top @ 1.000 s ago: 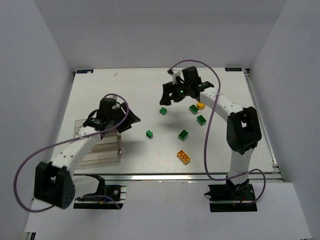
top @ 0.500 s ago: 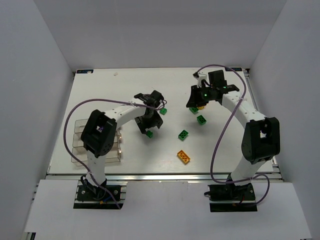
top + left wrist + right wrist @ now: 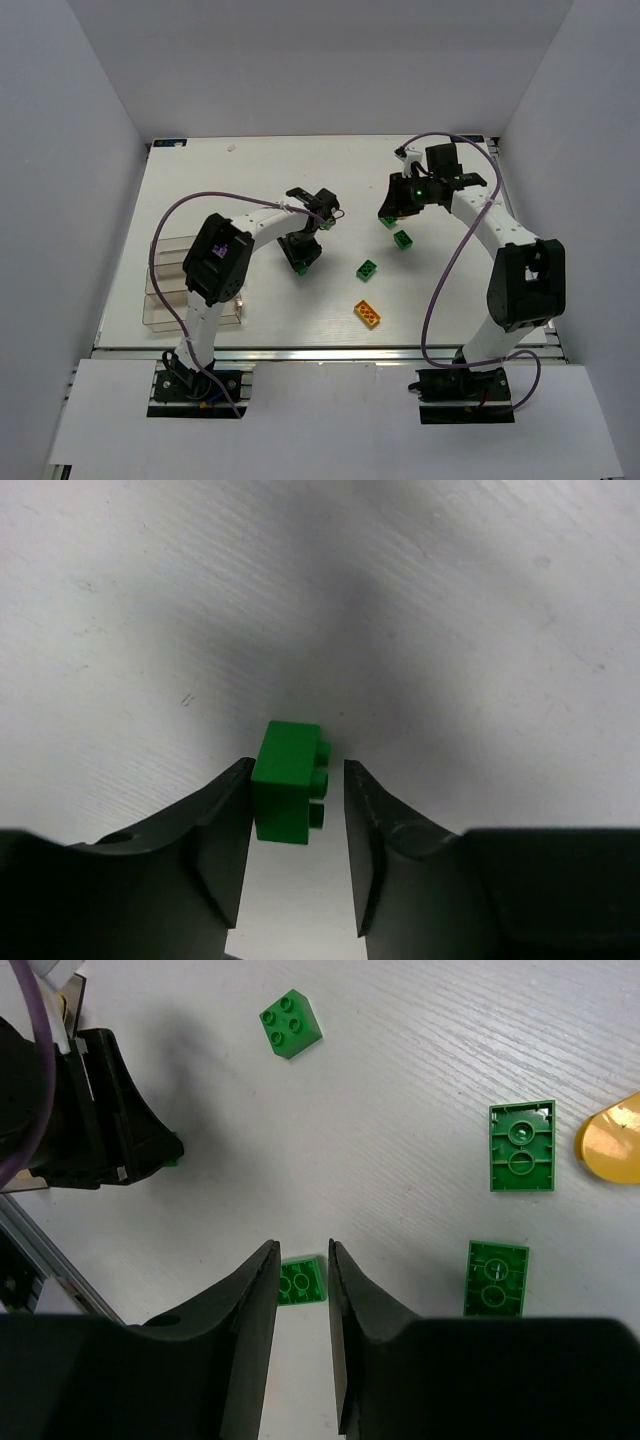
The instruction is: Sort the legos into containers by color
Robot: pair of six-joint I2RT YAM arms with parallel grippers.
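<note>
In the left wrist view a green lego (image 3: 288, 795) lies on its side between the fingers of my left gripper (image 3: 298, 780). It touches the left finger, and a gap remains at the right finger. From above, that left gripper (image 3: 300, 258) is at the table's middle. My right gripper (image 3: 302, 1250) is narrowed above a small green lego (image 3: 303, 1282), which from above lies under its tips (image 3: 386, 220). More green legos (image 3: 403, 238) (image 3: 367, 269) and a flat orange one (image 3: 367, 313) lie nearby. The clear containers (image 3: 165, 255) stand at the left.
White walls close in the table on three sides. The left arm's white links (image 3: 250, 222) arch over the table between the containers and the middle. Purple cables (image 3: 445, 270) loop beside both arms. A yellow piece (image 3: 612, 1140) shows at the right wrist view's right edge.
My left arm moved a short way towards the table's middle and came down round a green lego. My right gripper moved right from the back centre and its jaws narrowed above a green lego.
</note>
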